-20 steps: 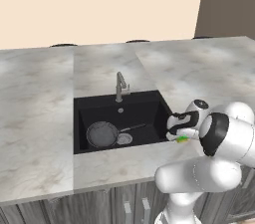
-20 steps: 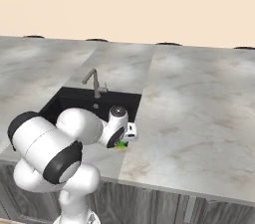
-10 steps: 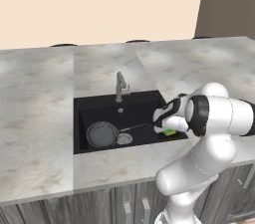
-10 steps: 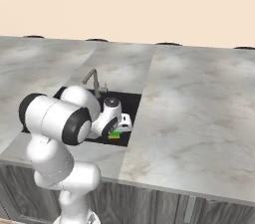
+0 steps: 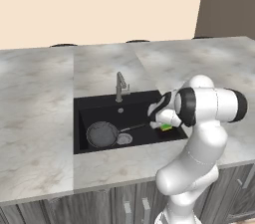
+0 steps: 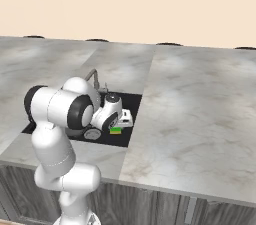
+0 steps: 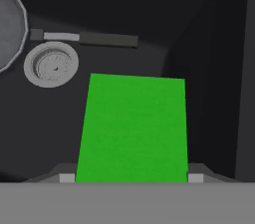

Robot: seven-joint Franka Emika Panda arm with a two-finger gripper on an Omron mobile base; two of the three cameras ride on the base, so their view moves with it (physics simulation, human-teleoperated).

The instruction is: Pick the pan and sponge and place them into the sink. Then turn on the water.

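The grey pan (image 5: 102, 134) lies in the left half of the black sink (image 5: 99, 108), its dark handle (image 5: 133, 128) pointing right. My gripper (image 5: 162, 121) hangs low over the sink's right end, shut on the green sponge (image 5: 166, 128). In the hand view the sponge (image 7: 133, 128) sits between my fingertips (image 7: 67, 178), above the basin floor, with the silver drain (image 7: 51, 63), the pan's rim (image 7: 7, 24) and its handle (image 7: 87, 38) beyond it. From the right, the sponge (image 6: 116, 130) shows under the gripper (image 6: 120, 124). No blue stream falls from the faucet (image 5: 120, 86).
Grey marble counter (image 5: 35, 118) surrounds the sink on all sides. The sink's right wall (image 7: 219, 68) stands close beside the sponge. The faucet (image 6: 95, 76) rises at the basin's back edge. A beige wall (image 5: 99, 4) closes the far side.
The arm has swung left from the counter edge at the sink's right, carrying the sponge, and now holds it low inside the basin's right end. The pan has not moved.
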